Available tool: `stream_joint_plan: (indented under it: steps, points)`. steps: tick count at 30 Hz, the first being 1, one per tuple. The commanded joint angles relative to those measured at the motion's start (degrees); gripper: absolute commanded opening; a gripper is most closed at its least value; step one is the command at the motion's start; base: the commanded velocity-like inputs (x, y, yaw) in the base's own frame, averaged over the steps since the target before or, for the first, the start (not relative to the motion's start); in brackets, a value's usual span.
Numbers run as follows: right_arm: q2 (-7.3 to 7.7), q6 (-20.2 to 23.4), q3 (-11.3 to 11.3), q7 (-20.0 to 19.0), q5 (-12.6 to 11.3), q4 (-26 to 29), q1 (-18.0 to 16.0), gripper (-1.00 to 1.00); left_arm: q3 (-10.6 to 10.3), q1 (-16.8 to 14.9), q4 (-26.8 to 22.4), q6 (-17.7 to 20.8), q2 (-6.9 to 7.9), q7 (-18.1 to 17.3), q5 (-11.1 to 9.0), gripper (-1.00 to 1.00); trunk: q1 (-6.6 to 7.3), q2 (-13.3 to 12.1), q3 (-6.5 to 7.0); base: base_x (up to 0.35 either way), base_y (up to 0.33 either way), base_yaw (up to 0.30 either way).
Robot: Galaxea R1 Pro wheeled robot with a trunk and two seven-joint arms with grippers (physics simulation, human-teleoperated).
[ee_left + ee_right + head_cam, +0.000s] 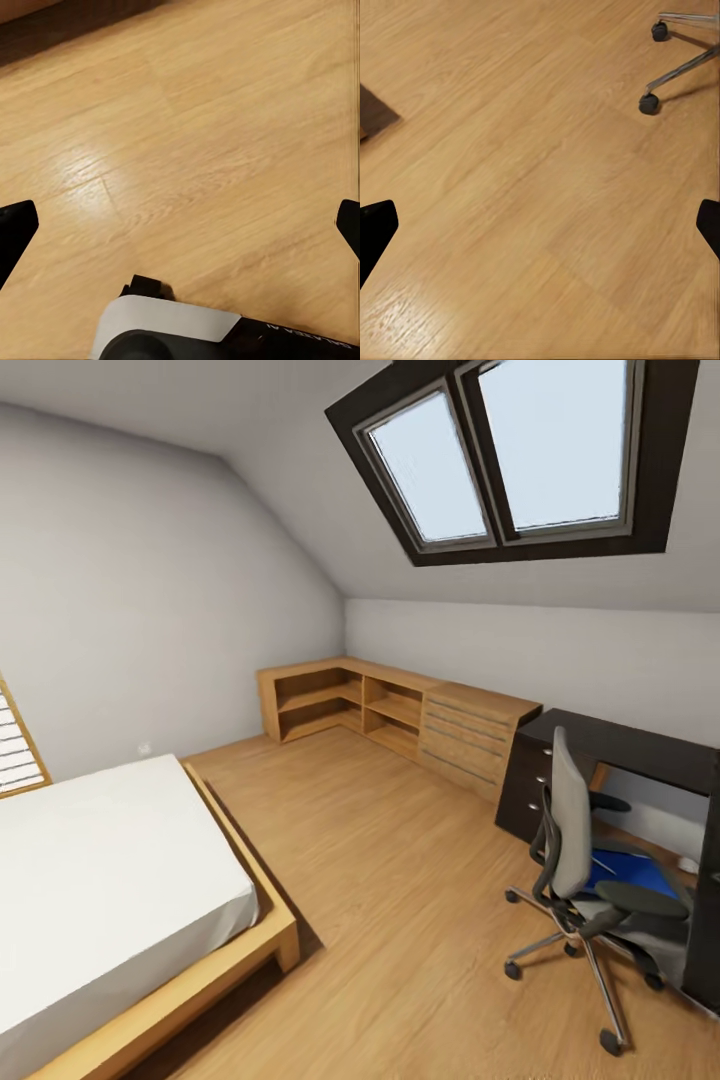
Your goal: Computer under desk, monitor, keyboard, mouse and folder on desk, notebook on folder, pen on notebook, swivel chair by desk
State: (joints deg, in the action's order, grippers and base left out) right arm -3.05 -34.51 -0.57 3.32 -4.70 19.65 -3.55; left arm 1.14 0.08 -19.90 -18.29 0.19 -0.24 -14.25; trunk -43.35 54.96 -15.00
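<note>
The head view takes in an attic bedroom with a sloped ceiling and a 2-pane skylight [510,455]. At the right edge stands the bench [640,745], its black top reaching out of frame, with a black drawer unit [522,785] and round silver knobs at its far end. The swivel chair [572,830] sits just in front of the bench, its grey back turned toward the camera, black armrests to either side and the chrome star base on castors spread over the wood floor [400,900]. On its seat lies the blue folder [630,872], partly hidden by the backrest and an armrest. A low light-wood cabinet [400,715] with open shelves and drawers runs along the far wall into the corner, and a bed [100,890] with a white mattress in a wooden frame fills the lower left.

The left wrist view looks down at bare floorboards; the left end effector [180,221] is spread wide, its 2 dark fingertips at opposite edges of the picture, holding nothing. The right wrist view adds 2 castors and chrome legs of the chair base over the floor, and the right end effector [540,221] is likewise spread wide and empty.
</note>
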Motion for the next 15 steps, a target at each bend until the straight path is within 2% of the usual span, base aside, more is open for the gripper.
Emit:
stream_joint_plan:
  steps: [1,6,15]
  points:
    - [-0.03,-0.21,-0.04,-0.15,-0.38,-0.05,-0.05,1.0,0.09,0.01,-0.05,-0.08,-0.01,-0.03,-0.08,1.0,-0.01,0.05,-0.07,0.0,0.0,-0.3]
    - [-0.02,-0.21,-0.04,-0.15,-0.2,-0.05,-0.05,1.0,0.1,0.01,-0.05,-0.15,0.03,-0.08,-0.08,1.0,-0.01,0.05,-0.07,0.052,0.044,-0.3]
    - [-0.02,-0.23,-0.04,-0.15,-0.12,-0.05,-0.05,1.0,0.15,0.01,-0.05,-0.16,0.07,-0.05,-0.08,1.0,-0.01,0.05,-0.07,0.218,0.19,-0.3]
